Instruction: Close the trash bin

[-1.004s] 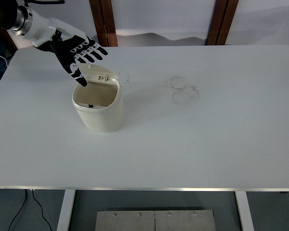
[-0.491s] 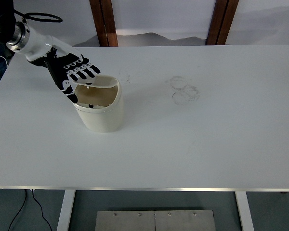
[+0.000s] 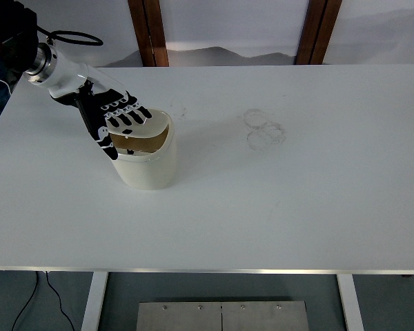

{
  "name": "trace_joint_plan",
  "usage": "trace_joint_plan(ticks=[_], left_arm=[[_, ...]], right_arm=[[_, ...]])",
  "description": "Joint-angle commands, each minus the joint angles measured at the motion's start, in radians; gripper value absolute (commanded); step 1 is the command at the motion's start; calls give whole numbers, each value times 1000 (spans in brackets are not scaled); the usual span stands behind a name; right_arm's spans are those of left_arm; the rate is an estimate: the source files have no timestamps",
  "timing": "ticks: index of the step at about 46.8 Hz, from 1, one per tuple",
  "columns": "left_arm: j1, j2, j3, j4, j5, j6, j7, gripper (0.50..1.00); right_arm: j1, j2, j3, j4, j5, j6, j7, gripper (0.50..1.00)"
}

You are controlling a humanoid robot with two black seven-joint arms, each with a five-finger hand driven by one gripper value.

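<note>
A small cream trash bin (image 3: 150, 165) stands on the white table (image 3: 276, 200), left of centre. Its swing lid (image 3: 154, 121) is tilted low over the opening, with a dark gap still showing under it. My left hand (image 3: 119, 118) lies on top of the lid with its black fingers (image 3: 136, 116) spread flat, pressing on the lid's near-left part. The thumb hangs down by the bin's left rim. The white forearm comes in from the upper left corner. The right arm does not show.
Faint ring-shaped smudges (image 3: 264, 129) mark the table right of the bin. Two brown wooden posts (image 3: 150, 31) stand behind the far edge. A black cable (image 3: 76, 34) loops at the left arm's wrist.
The left hand has moved down and right onto the lid. The lid, upright a second ago, has been pushed partway down over the bin's opening.
</note>
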Motion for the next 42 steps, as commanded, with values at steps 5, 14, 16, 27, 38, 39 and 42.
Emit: trace_joint_plan(ticks=[5, 14, 16, 27, 38, 39, 42], left_arm=[[0, -6, 20, -10, 0, 0, -1, 1000], [-2, -17, 35, -13, 0, 0, -1, 1000], [-2, -22, 35, -13, 0, 0, -1, 1000], [2, -35, 37, -13, 0, 0, 1, 1000], [5, -42, 37, -13, 0, 0, 1, 1000], [5, -42, 37, -14, 0, 0, 1, 1000], [8, -43, 37, -13, 0, 0, 1, 1000]], right_arm=[[0, 0, 1, 0, 0, 0, 0, 995], [0, 0, -1, 0, 0, 0, 0, 995], [0, 0, 1, 0, 0, 0, 0, 995], [0, 0, 1, 0, 0, 0, 0, 995], [1, 0, 1, 0, 0, 0, 0, 995], [2, 0, 1, 0, 0, 0, 0, 995], [2, 0, 1, 0, 0, 0, 0, 995]])
